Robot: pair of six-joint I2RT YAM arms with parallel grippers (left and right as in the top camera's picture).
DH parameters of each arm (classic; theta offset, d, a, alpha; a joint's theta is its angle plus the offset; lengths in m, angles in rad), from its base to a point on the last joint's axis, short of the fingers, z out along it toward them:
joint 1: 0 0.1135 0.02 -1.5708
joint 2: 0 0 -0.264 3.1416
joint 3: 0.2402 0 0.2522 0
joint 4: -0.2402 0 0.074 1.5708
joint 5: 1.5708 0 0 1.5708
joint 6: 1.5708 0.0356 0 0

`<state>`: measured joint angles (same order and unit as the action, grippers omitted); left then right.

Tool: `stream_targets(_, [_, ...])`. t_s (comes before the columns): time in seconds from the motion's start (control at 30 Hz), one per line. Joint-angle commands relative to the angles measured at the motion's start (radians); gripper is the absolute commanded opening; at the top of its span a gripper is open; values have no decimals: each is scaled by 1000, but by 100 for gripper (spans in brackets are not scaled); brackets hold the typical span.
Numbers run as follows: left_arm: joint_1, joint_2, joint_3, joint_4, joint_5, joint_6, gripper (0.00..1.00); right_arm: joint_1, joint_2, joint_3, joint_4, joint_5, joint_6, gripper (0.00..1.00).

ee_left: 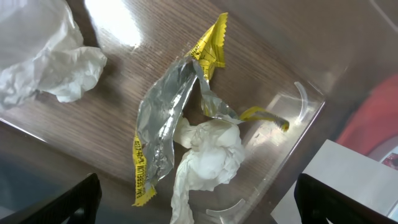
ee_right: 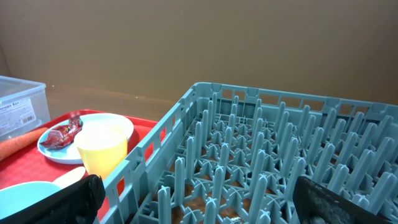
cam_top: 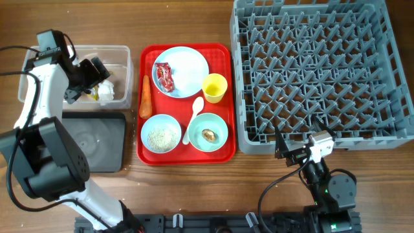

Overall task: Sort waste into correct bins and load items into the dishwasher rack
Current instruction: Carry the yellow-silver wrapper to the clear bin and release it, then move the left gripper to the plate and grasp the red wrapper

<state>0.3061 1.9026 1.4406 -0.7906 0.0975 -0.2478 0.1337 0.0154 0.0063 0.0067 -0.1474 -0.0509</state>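
Brown wood-grain desk [cam_top: 194, 194] underneath everything, with a plain tan wall behind in the right wrist view. Nearest the robot, found the right hand [cam_top: 281, 146] spread wide at the front wall of the grey rack [cam_top: 239, 97], gripping nothing.

Next out, on the red tray [cam_top: 223, 154], noted two pale bowls: the rice bowl [cam_top: 147, 124] holding loose white rice [cam_top: 161, 137], and the second bowl [cam_top: 220, 123] holding a small brown lump [cam_top: 208, 134]. Judged the grains impossible to pinch (tipping the whole bowl looked the only way). Judged both bowls stiff and smooth, best taken by the rim. Between them, saw the white spoon [cam_top: 194, 116], thin, light and lying flat, so awkward to get under. Off to the side, saw the black tray [cam_top: 103, 142] on the desk.

Farther on, along the red tray's edge, picked out the orange carrot [cam_top: 145, 97]: firm, tapered, likely to roll, best clamped across its thicker part. Passed the yellow cup [cam_top: 215, 87], upright, light and easily toppled. On the blue plate [cam_top: 191, 65], spotted the red wrapper [cam_top: 165, 77], crumpled and glossy. Reckoned it featherlight, crackly and slippery, to be nipped at a raised fold rather than pressed flat against the plate.

Farthest, over the clear tub [cam_top: 124, 58], found the left hand [cam_top: 98, 71] with fingers fully apart and nothing between them. Below it, made out a torn yellow-and-silver wrapper [ee_left: 165, 124] and crumpled white tissue [ee_left: 208, 158] lying loose on the tub floor.
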Motion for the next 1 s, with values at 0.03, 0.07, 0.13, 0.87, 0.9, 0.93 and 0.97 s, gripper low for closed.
stream_targets(0.03, [5, -97, 51, -12, -13, 0, 100, -5, -4, -1, 3, 14, -10, 100])
stream_targets(0.07, [5, -125, 54, -12, -13, 0, 100, -5, -4, -1, 3, 14, -9, 100])
stream_targets(0.13, [4, -172, 54, -10, -13, 0, 100, -5, -4, -1, 3, 14, -9, 100])
stream_targets(0.87, [-314, -290, 54, -29, -89, 0, 100, -5, -4, -1, 3, 14, -9, 100])
stream_targets(0.9, [-338, -283, 54, -29, -89, 0, 100, -5, -4, -1, 3, 14, -10, 100])
stream_targets(0.93, [-356, -277, 53, -29, -89, 0, 100, -5, -4, -1, 3, 14, -9, 100])
stream_targets(0.97, [-377, -268, 53, -29, -89, -2, 100, -5, -4, -1, 3, 14, -9, 100])
